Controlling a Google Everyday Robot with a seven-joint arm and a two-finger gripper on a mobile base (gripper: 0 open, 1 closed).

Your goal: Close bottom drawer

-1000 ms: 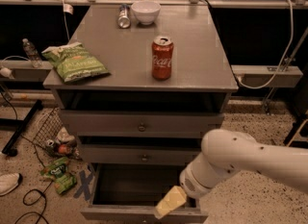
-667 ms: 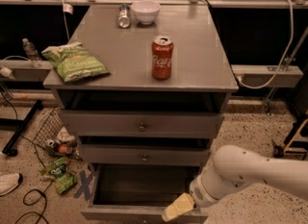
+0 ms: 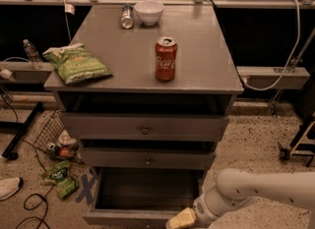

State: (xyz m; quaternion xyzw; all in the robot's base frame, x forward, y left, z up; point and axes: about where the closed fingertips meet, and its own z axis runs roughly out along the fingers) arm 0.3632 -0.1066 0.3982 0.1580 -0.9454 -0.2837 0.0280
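The bottom drawer of the grey cabinet stands pulled out, its dark interior open to view and its front panel at the lower edge of the camera view. My gripper sits at the bottom of the view, right at the drawer front's right end, on the white arm that comes in from the right. The middle drawer and top drawer are above it and pushed nearly in.
On the cabinet top stand a red cola can, a green chip bag, a white bowl and a lying silver can. Trash and a wire basket lie on the floor at left, with cables and a shoe.
My arm and gripper have moved down and a little to the right, toward the drawer front's right end. The drawer looks the same.
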